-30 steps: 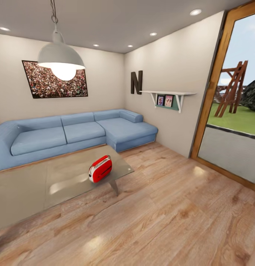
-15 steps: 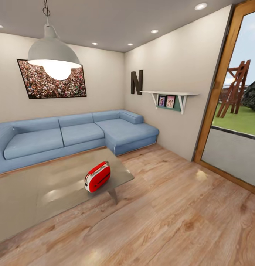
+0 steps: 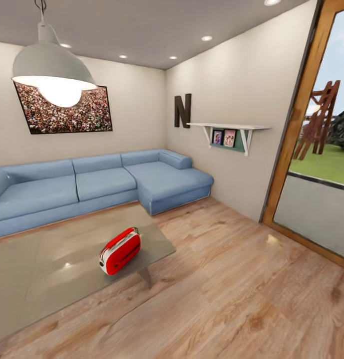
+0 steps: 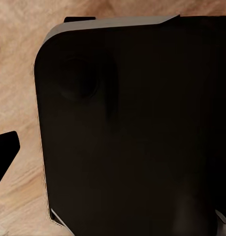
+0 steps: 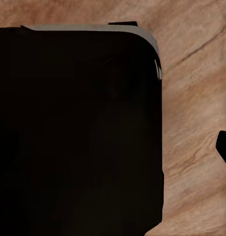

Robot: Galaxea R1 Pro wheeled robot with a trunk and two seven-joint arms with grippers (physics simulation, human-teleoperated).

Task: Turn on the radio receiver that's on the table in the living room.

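Robot is in the living room, on the light wood plank floor, facing the large low square worktop with the glossy grey-taupe top.

Task object: the small red rounded-box radio receiver with a white band stands on the worktop, close to its near right corner, well clear of the big blue corner sofa behind. From the head view it lies ahead and somewhat left of centre — low down. Its long axis runs diagonally, the white-banded end toward the robot, the far end angled toward the sofa's corner. Thin dark handle with a red bar lies along the top edge.

Judgement: approach stage; neither arm is within reach yet. Which arm is nearer — cannot tell, though the radio sits on the left-arm side.

Hidden or unclear: the dial is too small to make out. Both wrist views look down on wood floor past a large dark rounded housing; a dark tip at the edge of each may be a finger. State of either hand: cannot tell.
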